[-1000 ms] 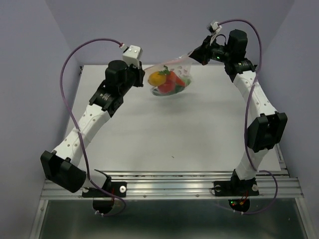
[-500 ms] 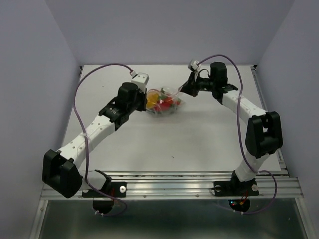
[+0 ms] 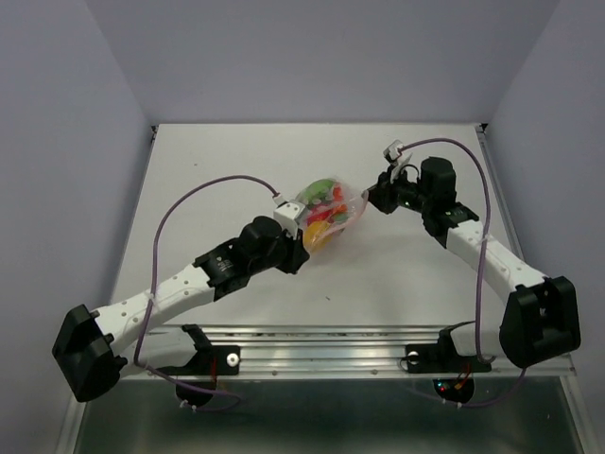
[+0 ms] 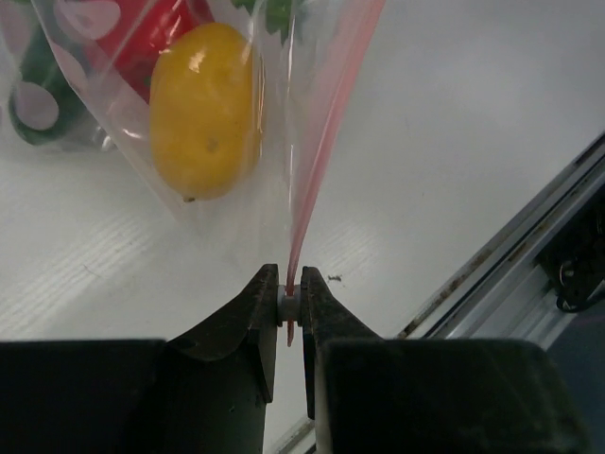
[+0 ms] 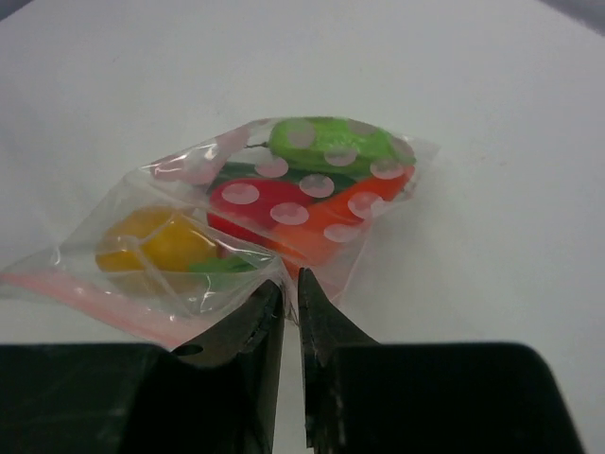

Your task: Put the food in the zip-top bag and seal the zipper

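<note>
The zip-top bag (image 3: 331, 206) is stretched between my two grippers at mid-table, with the food inside. My left gripper (image 3: 304, 240) is shut on the pink zipper (image 4: 317, 151), pinching the strip at its fingertips (image 4: 291, 303). In the left wrist view the yellow-orange piece (image 4: 203, 109) hangs in the bag beside the red bell pepper (image 4: 156, 24) and the dark green cucumber (image 4: 33, 109). My right gripper (image 3: 371, 200) is starting to open at the bag's other corner (image 5: 291, 284). There I see the light green pod (image 5: 331, 144), the pepper (image 5: 253, 203), the carrot (image 5: 331, 225) and the yellow-orange piece (image 5: 151, 244).
The white table (image 3: 236, 161) has side walls at the left, right and back. A metal rail (image 3: 321, 345) runs along the near edge, also showing in the left wrist view (image 4: 510, 246). Purple cables (image 3: 203, 189) loop over both arms.
Both arms have carried the bag from high at the back down and toward the near middle of the table. The left arm now stretches low. The left grip has held; the right is starting to open.
</note>
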Controlling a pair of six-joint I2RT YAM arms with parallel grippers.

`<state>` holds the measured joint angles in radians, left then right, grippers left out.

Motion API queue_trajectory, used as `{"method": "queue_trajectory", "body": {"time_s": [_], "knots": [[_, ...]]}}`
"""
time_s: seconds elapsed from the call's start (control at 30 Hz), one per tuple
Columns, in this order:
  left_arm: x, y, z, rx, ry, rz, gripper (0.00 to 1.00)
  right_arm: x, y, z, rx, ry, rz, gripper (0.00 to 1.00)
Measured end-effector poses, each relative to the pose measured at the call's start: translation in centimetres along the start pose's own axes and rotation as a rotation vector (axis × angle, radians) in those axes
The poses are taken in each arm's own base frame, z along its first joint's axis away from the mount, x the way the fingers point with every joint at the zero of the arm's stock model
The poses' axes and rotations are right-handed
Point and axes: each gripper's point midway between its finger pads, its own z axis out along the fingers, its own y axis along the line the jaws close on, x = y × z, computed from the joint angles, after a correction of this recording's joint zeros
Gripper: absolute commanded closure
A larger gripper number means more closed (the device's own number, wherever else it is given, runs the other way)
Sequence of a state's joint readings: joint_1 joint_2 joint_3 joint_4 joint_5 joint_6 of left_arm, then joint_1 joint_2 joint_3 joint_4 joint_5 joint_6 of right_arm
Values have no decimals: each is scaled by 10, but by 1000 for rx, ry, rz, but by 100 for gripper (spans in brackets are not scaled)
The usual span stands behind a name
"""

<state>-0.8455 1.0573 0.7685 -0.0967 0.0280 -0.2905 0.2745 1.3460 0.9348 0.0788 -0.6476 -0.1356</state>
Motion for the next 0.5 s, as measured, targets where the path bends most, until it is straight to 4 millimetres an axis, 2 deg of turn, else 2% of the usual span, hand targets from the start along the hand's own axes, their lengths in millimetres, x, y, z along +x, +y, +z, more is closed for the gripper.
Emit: {"method": "queue_trajectory", "body": {"time_s": [0.1, 0.13, 0.23, 0.27, 0.3, 0.4, 0.43, 0.47, 0.5], "knots": [[27, -11, 3, 37, 65, -8, 100, 11, -10, -13, 137, 22, 118, 82], [33, -18, 5, 60, 78, -7, 100, 15, -13, -16, 176, 29, 153, 66], [42, -39, 8, 123, 96, 0, 100, 29, -24, -29, 317, 48, 266, 29], [44, -44, 9, 139, 102, 3, 100, 33, -27, -33, 351, 50, 297, 1], [47, -51, 10, 162, 112, 6, 96, 40, -29, -40, 404, 51, 342, 0], [56, -65, 14, 204, 138, 14, 61, 55, -33, -57, 506, 60, 409, 0], [62, -69, 16, 215, 154, 18, 29, 58, -35, -62, 544, 64, 432, 0], [65, -71, 17, 221, 166, 13, 2, 59, -37, -68, 580, 64, 445, 0], [69, -74, 18, 228, 178, 20, 1, 59, -41, -74, 625, 59, 460, 0]]}}
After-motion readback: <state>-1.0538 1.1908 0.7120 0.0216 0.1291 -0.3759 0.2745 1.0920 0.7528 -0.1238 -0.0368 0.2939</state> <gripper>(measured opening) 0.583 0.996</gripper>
